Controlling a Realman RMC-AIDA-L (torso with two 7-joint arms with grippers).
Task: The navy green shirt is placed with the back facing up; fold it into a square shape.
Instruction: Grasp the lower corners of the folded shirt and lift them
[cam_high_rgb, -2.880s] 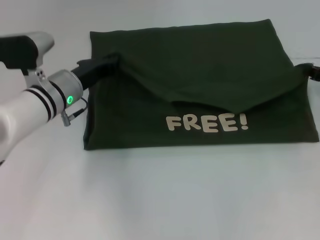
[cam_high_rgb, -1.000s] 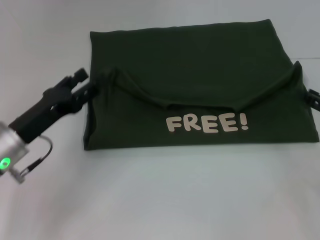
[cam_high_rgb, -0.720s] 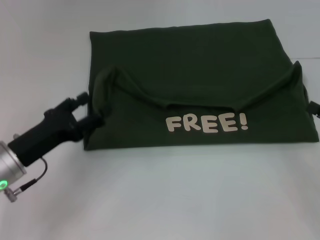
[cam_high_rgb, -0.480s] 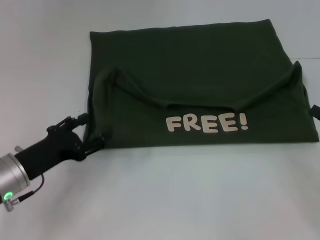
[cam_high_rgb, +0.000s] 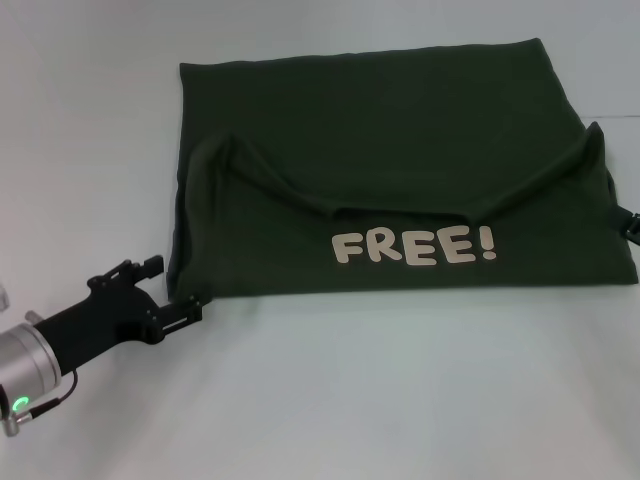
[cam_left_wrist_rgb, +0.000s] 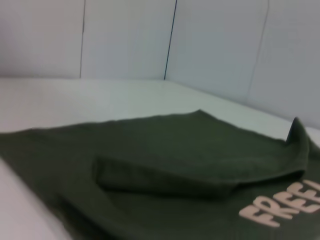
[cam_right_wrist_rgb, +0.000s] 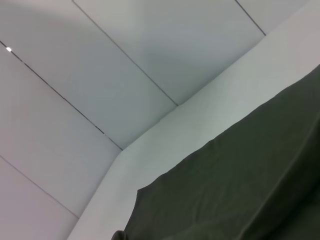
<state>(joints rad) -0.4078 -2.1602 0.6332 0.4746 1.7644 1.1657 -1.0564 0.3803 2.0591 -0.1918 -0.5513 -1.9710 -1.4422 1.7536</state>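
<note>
The navy green shirt (cam_high_rgb: 380, 130) lies folded into a wide rectangle on the white table. A flap is folded back across its middle, and pale "FREE!" lettering (cam_high_rgb: 413, 246) shows on the near part. My left gripper (cam_high_rgb: 177, 287) is open at the shirt's near left corner, one finger to each side of the corner edge. Only a black sliver of my right gripper (cam_high_rgb: 630, 222) shows, at the shirt's right edge. The left wrist view looks low across the shirt (cam_left_wrist_rgb: 165, 150) and its folded flap. White wall panels and dark fabric of the shirt (cam_right_wrist_rgb: 240, 190) show in the right wrist view.
The white table (cam_high_rgb: 380, 400) stretches bare in front of the shirt and to its left. White wall panels (cam_left_wrist_rgb: 125, 40) stand behind the table.
My left gripper let go of the folded flap near the shirt's far left. It then drew back and down along the left edge to the near left corner. The shirt has stayed put.
</note>
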